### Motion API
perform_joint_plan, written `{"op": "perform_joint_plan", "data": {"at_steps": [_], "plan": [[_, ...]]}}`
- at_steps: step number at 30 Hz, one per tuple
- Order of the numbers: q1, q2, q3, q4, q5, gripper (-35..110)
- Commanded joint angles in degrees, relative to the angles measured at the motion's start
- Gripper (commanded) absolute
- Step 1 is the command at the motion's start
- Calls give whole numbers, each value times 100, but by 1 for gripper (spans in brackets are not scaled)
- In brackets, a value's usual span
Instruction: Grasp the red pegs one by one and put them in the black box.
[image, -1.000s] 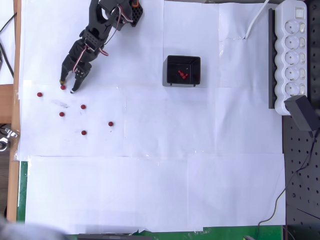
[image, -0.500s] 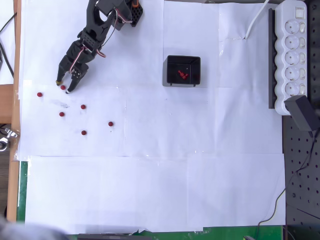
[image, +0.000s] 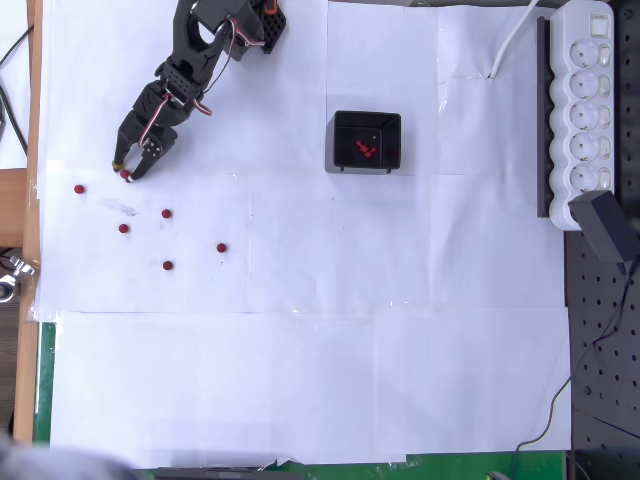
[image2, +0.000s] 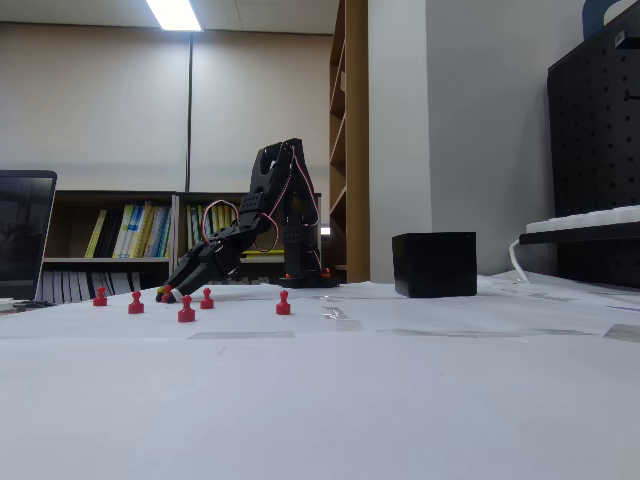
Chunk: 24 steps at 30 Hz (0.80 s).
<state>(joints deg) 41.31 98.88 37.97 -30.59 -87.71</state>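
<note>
My black gripper (image: 124, 171) is down at the white paper on the upper left, its fingers shut around a red peg (image: 126, 174) that still rests on the sheet. In the fixed view the gripper (image2: 165, 295) is low at the table with that red peg (image2: 167, 290) at its tip. Several more red pegs lie loose below it, for instance at the far left (image: 78, 188) and lower right (image: 221, 247). The black box (image: 341, 142) stands to the right, apart from the arm, holding a few red pegs (image: 365, 150). The box (image2: 434, 264) shows its side in the fixed view.
A white power strip (image: 586, 105) and a black pegboard (image: 605, 330) line the right edge. The arm's base (image: 240, 20) sits at the top. A wooden table edge (image: 32, 120) runs along the left.
The gripper's fingers have closed in from a wide gap onto the red peg between them. The arm has shifted slightly left. The other pegs have not moved.
</note>
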Motion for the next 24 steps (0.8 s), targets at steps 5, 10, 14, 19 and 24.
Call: {"op": "perform_joint_plan", "data": {"at_steps": [5, 10, 14, 19, 24], "plan": [[26, -53, 114, 167, -88, 0], [-202, -1187, 229, 1942, -422, 0], [-571, -2479, 1292, 5722, -633, 0], [-1213, -3639, 2171, 8156, -1063, 0], [-2259, -4131, 3858, 10679, -1556, 0]]}}
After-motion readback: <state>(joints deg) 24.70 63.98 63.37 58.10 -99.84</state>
